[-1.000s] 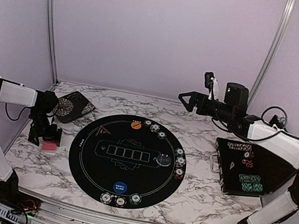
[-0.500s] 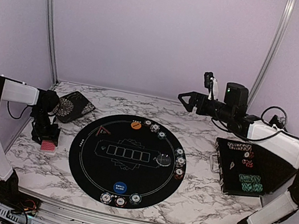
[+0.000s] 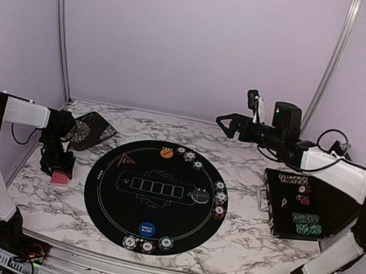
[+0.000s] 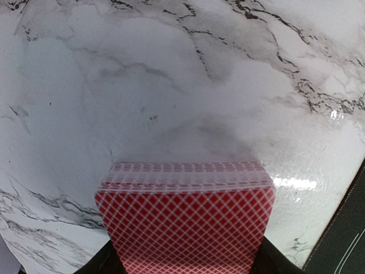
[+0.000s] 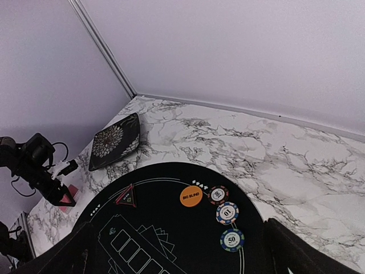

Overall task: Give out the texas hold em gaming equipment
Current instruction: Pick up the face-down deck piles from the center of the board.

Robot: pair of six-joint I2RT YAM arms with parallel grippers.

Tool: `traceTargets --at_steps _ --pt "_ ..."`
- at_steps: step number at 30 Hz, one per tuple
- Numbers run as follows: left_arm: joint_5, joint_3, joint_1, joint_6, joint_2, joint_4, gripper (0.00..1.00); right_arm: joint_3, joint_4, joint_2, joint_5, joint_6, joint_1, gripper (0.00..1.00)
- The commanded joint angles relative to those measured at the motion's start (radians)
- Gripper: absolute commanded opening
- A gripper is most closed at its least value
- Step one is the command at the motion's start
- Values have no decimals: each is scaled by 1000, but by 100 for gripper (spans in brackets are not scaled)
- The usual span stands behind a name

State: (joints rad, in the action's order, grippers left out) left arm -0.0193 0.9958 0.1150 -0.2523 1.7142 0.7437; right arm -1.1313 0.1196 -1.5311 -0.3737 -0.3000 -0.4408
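Left wrist: cards (image 4: 185, 222) in left gripper (image 4: 185, 267)

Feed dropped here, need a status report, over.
Left claw shut on red-backed playing-card deck, left of round black mat. Right claw open, raised, empty. Nothing seen blocking.

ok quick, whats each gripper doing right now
Left gripper: closed on the deck of cards.
Right gripper: open, holding nothing, up above the table.

Lilac walls (image 3: 200, 41), marble table (image 3: 243, 238)
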Motion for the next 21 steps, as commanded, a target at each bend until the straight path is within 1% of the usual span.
traceTargets --at_steps 1,12,21 --pt "-7 1 11 14 -6 46 50 -54 -8 -31 -16 -16 -3 98" --pt "-9 28 24 19 -37 85 50 -95 -60 -91 -60 -33 -3 96" --pt "-11 45 51 21 -67 114 50 -149 -113 -153 -101 -52 -18 92"
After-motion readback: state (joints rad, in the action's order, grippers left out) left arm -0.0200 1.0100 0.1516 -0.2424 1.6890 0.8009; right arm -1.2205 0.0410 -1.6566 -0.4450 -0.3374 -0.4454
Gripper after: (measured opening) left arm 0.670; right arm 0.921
